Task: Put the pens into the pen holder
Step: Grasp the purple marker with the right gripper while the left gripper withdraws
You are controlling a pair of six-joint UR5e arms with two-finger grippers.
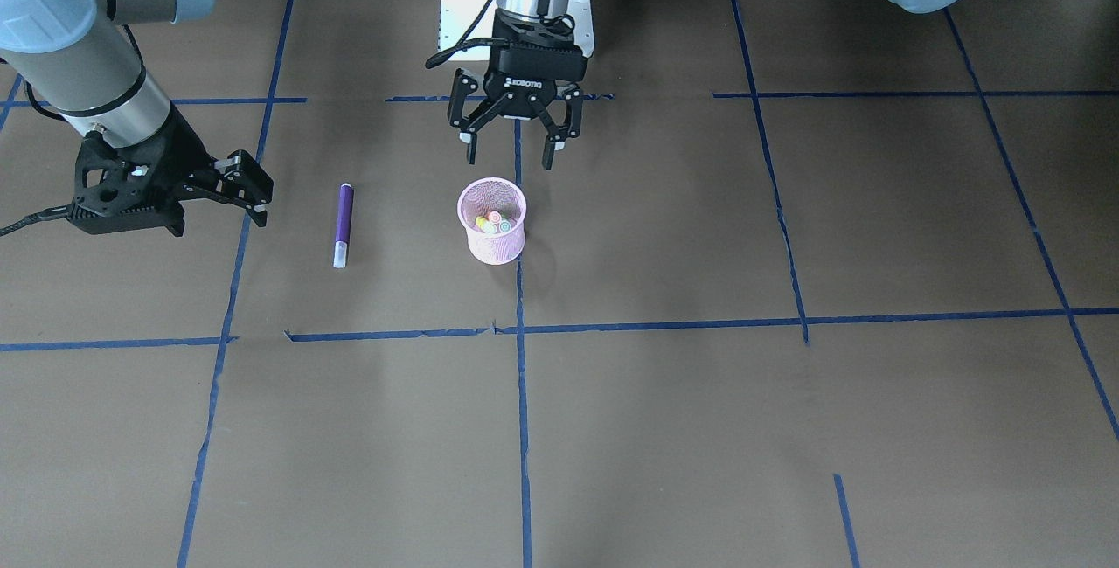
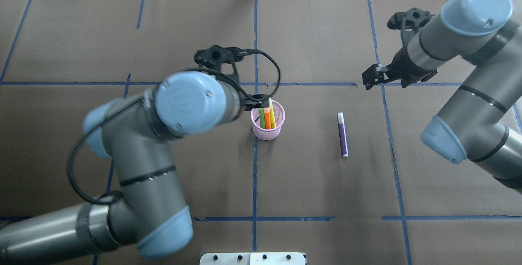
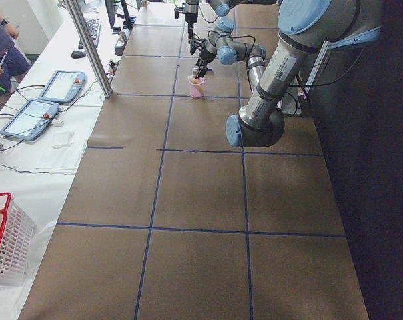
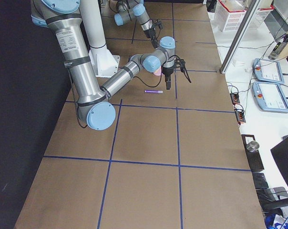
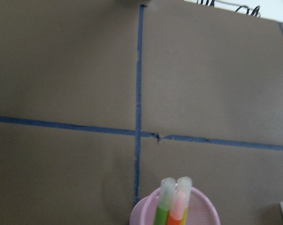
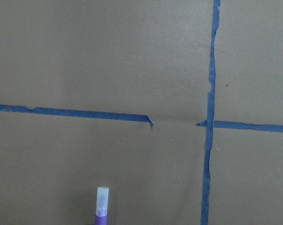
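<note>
Left gripper [image 1: 510, 150]: spread, pointing down over your pen holder [image 1: 492, 240] | right gripper [image 1: 255, 192]: tilted near purple pen [image 1: 344, 223], spread.

The table [image 1: 699, 428] is lit evenly from above; a faint shadow is cast beside the cup [image 1: 494, 245]. Wrist views are slightly blurred.

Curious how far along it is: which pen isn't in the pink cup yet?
The purple pen with a pale cap, lying flat on the table; the green, orange and yellow pens stand in the pink wire-mesh cup.
</note>
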